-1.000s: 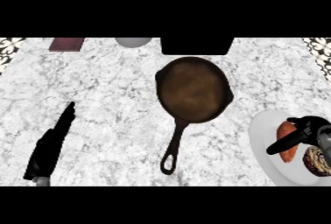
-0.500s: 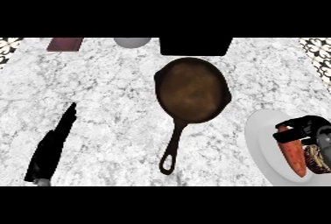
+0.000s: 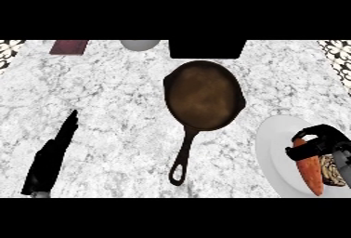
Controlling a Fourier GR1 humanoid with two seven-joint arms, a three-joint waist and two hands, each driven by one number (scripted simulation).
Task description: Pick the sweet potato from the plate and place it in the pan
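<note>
Your right hand (image 3: 321, 142) curls round the top of the sweet potato (image 3: 311, 170), which lies on the plate (image 3: 274, 148) right of the pan (image 3: 204, 100), while your left hand (image 3: 49, 158) rests with straight fingers left of the pan.

orange sweet potato (image 3: 312, 172) on plate (image 3: 274, 153), pan (image 3: 204, 94) empty

Kitchen: white-grey marble counter (image 3: 123, 93), cast-iron pan (image 3: 204, 95) with long handle at centre, white plate (image 3: 274, 148) with sweet potato (image 3: 312, 169) at right edge, patterned tile (image 3: 339, 53) at far corners, black appliance (image 3: 207, 49) at back edge
</note>
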